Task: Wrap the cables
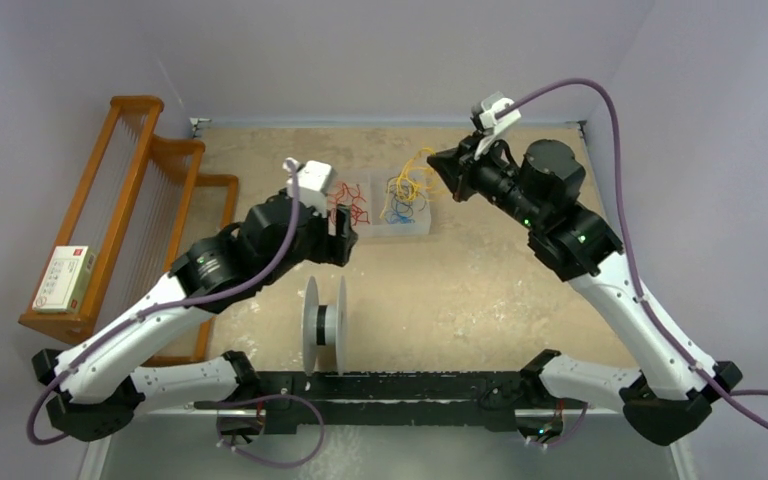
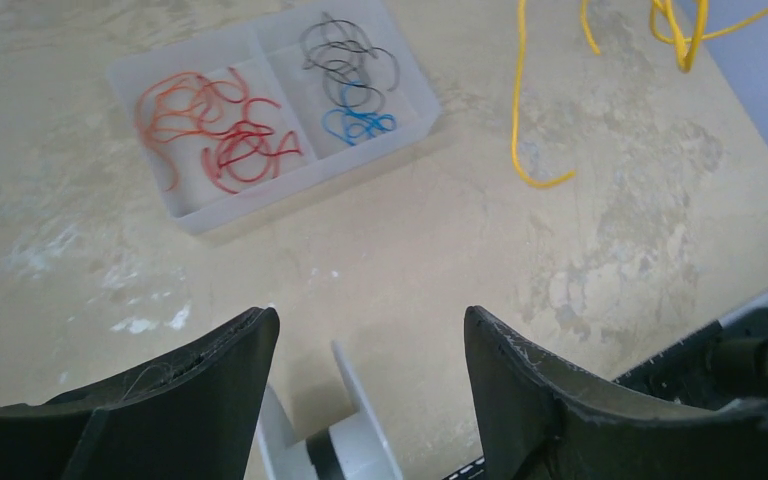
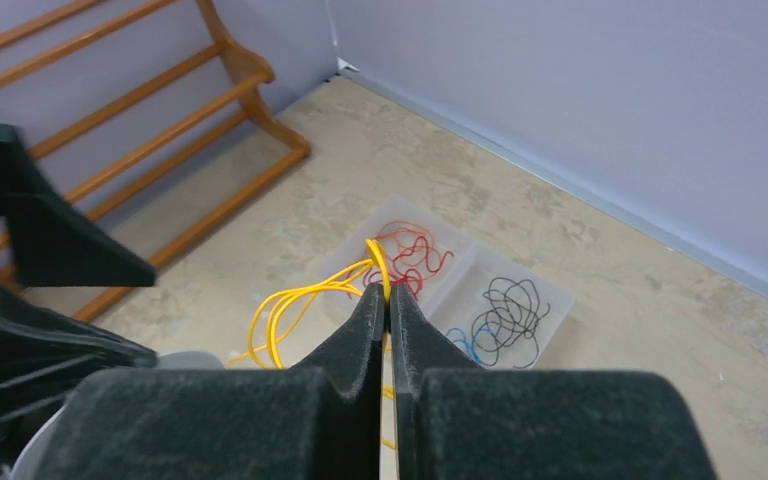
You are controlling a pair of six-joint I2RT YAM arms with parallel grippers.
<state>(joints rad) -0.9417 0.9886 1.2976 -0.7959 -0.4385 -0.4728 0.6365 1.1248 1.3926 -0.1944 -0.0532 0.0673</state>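
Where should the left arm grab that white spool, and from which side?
Probably the top rim of one flange of the white spool, from above: it stands on edge, both thin flanges upright, and the left gripper hangs open beyond it, toward the tray.

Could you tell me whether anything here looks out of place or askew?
Only the yellow cables: they hang in mid-air, pinched in the shut right gripper, near the tray. Nothing looks spilled or damaged.

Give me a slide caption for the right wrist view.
Right pincer shut on curly yellow wire strands, clear plastic divided tray behind.
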